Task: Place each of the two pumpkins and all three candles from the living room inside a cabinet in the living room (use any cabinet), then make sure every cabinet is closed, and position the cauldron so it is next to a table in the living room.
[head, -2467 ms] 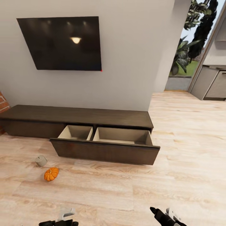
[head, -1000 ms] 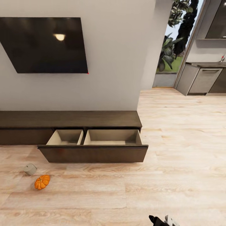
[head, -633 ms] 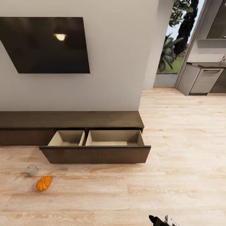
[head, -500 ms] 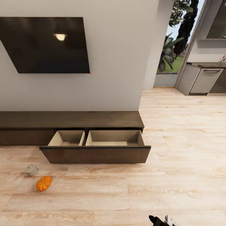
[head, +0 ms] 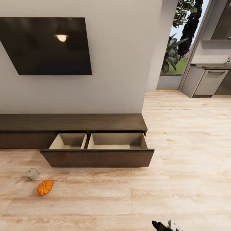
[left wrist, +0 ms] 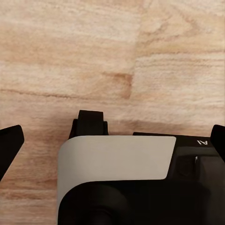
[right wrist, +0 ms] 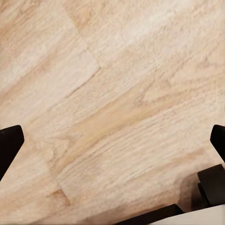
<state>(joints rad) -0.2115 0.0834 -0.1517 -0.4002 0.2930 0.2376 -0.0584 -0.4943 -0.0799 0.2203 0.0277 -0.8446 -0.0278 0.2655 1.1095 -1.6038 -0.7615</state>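
Small bright orange ribbed pumpkin (head: 44, 187) sits on the pale wood-plank floor (head: 179, 179) at approx 8 o'clock in the head view. Just beside it, toward 10 o'clock of it, a short squat beige-grey candle (head: 32, 174), tipped on its side, not touching the pumpkin. Both lie near the left end of the pulled-out drawer front, in front of the long low dark brown wood cabinet (head: 73, 122), w/ floor between. The wide drawer (head: 98, 158) is open; two pale beige compartments inside, nothing seen in either. Cabinet stands against the white wall under a flat black wall-mounted TV screen (head: 48, 45). At approx 2 o'clock: doorway w/ green plants outside, grey kitchen units beyond.

Right gripper (right wrist: 112, 143): black fingertips spread wide apart at the frame edges, nothing between, plank floor below. Left gripper (left wrist: 112, 136): fingertips likewise wide apart, holding nothing, over floor and part of the robot's own grey-black body (left wrist: 117, 178).
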